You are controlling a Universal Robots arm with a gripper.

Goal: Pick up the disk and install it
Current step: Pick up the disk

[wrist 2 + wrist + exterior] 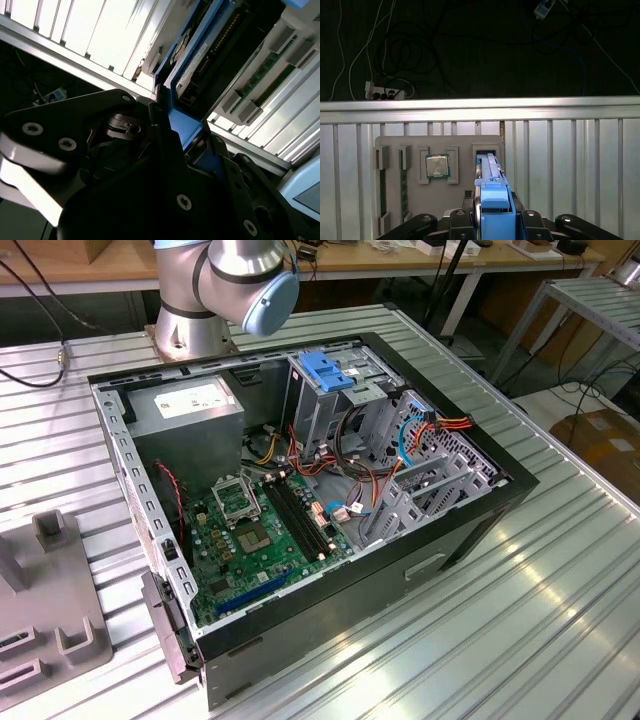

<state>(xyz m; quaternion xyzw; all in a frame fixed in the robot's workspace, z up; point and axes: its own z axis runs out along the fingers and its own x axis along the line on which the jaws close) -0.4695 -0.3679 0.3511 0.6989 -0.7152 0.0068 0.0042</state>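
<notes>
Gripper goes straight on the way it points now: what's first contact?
The disk: its blue edge sits right at the gripper, standing in a slot of the grey holder. Whether they touch is unclear.

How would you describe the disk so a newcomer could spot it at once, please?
In the first wrist view, find the pale grey fixture plate on the ribbed metal table. Beside its square silver processor chip, the flat grey-metal disk stands on edge, right at the black pincer. Only it has blue plastic rails.
</notes>
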